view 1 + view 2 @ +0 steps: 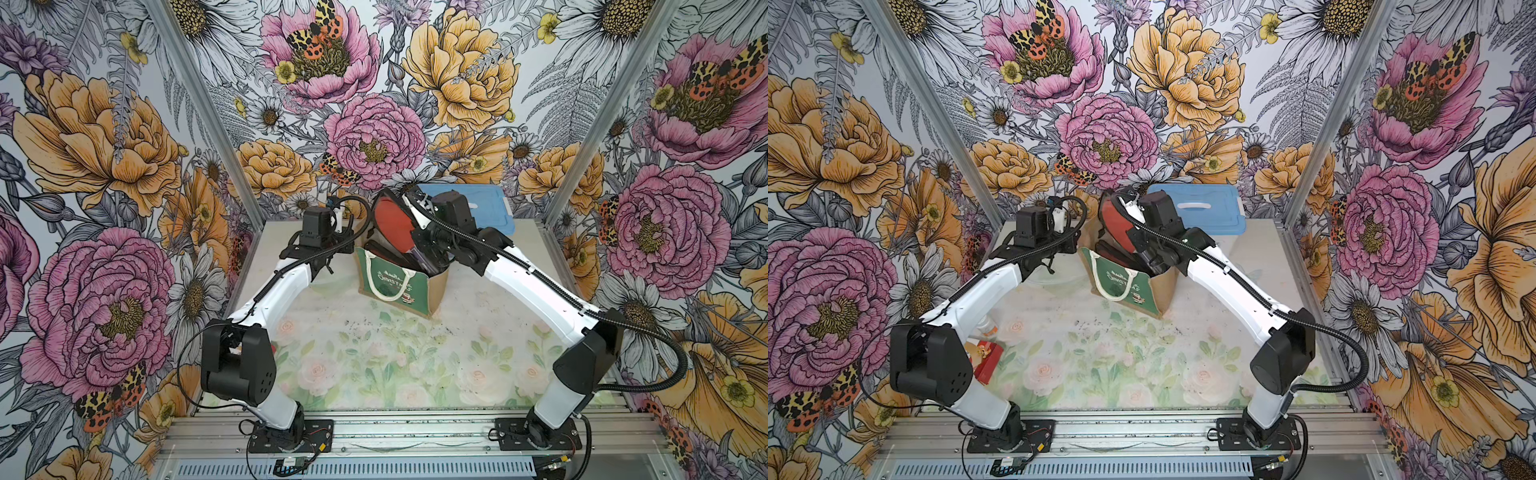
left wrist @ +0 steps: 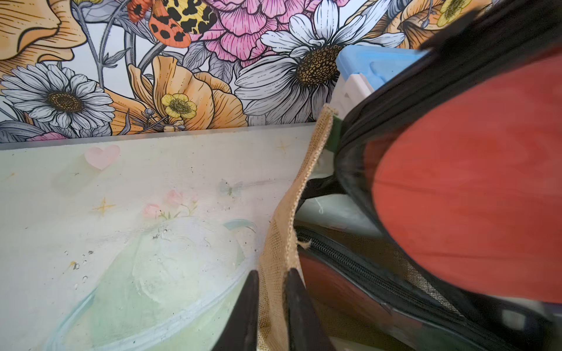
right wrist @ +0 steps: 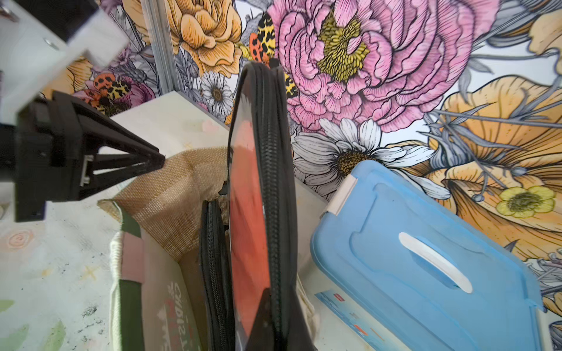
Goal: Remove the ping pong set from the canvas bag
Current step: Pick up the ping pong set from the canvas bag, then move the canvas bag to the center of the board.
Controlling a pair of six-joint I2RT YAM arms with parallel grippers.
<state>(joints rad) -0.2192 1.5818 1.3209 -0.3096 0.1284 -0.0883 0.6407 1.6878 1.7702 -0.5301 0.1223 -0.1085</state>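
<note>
While the left claw (image 2: 270, 307) straddles the canvas bag's (image 1: 395, 286) burlap side wall on the desk (image 1: 374, 353), the right claw (image 3: 273, 331) clamps the zippered rim of the ping pong set (image 1: 390, 220), an apparently light, stiff, slick-windowed case standing half out of the bag and likely best held at that rim.

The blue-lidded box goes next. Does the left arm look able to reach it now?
Probably not: the left gripper is at the canvas bag, which with the raised ping pong set stands between it and the blue-lidded box.
</note>
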